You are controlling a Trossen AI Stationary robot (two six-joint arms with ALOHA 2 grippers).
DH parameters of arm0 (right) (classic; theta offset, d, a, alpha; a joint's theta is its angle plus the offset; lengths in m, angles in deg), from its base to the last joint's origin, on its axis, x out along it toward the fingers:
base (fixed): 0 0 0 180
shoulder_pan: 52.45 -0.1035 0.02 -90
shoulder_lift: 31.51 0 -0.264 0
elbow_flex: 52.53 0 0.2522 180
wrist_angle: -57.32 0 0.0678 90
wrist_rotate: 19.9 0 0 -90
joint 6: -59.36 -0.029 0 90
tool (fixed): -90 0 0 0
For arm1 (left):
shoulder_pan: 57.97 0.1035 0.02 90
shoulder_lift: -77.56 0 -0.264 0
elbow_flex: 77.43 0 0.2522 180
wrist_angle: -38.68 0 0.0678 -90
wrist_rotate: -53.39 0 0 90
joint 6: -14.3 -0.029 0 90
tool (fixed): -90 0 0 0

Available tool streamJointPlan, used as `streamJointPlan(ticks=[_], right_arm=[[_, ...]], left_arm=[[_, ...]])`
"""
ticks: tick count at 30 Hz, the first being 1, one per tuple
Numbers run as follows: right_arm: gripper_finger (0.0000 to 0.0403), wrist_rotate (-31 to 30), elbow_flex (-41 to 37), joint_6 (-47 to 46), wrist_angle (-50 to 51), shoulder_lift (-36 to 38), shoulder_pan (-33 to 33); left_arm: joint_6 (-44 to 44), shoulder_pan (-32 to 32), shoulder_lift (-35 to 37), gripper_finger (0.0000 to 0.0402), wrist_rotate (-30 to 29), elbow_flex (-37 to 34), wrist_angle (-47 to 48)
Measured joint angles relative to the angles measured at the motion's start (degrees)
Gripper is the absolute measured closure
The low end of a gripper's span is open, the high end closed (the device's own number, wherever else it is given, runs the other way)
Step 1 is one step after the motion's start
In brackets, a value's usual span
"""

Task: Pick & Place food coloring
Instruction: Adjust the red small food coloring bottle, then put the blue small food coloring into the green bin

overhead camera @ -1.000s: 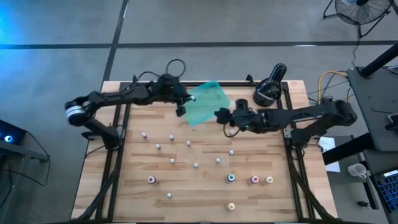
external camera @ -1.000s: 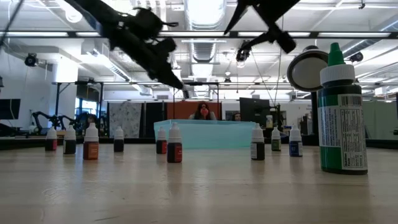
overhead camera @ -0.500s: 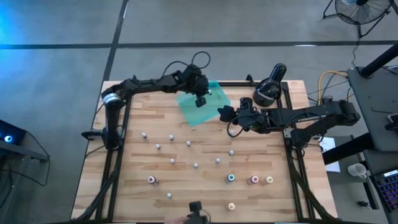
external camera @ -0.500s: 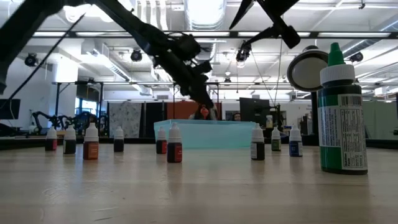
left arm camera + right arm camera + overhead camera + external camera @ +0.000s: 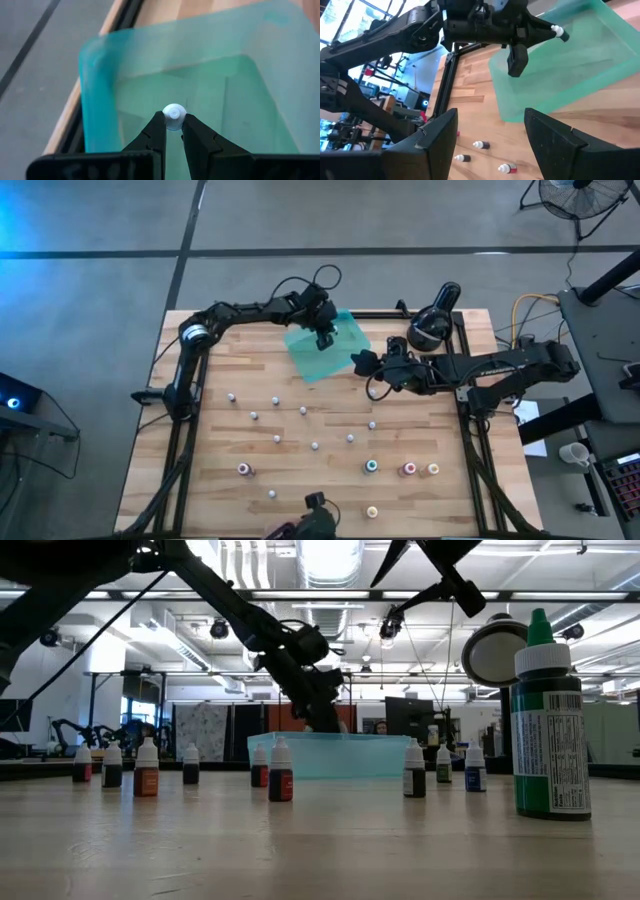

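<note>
Only one label shows any print: the big dark green bottle (image 5: pixel 548 718) standing nearest the low camera on the right carries a white label with lines of small text, too fine to read; no brand can be made out anywhere else.

At the far middle of the tabletop (image 5: pixel 200 480) lies the translucent teal tray (image 5: pixel 325 345); its floor looks bare in the left wrist view, with nothing lying in it.

Above the tray hangs the left hand (image 5: pixel 173 131), its fingers pinched narrow on one small food coloring bottle (image 5: pixel 174 116), of which the white cap and dark body show; the right wrist view shows the same cap (image 5: pixel 559 32) poking out of that hand over the tray.

The other food coloring bottles (image 5: pixel 277 439) stand scattered upright over the near and middle tabletop, well apart from the tray; most show as white caps from above, while a few near the right front show teal (image 5: pixel 371 466), pink (image 5: pixel 408 469) and yellow (image 5: pixel 433 469) tops.

The right hand (image 5: pixel 362 363) waits just right of the tray, its fingers (image 5: pixel 560 142) spread wide and holding nothing; a black round lamp-like device (image 5: pixel 432 328) sits at the far right edge.
</note>
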Motion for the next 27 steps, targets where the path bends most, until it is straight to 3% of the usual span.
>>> streamJointPlan(ticks=[16,27], right_arm=[[0.0182,0.3,0.0,-0.44,1.34,0.0,0.04],[0.0182,0.34,-0.02,-0.44,2.83,-0.01,0.07]], left_arm=[[-1.07,-0.06,-0.37,0.0377,-0.43,-1.65,1.78],[-1.27,-0.3,-0.38,0.031,-0.92,-1.73,1.77]])
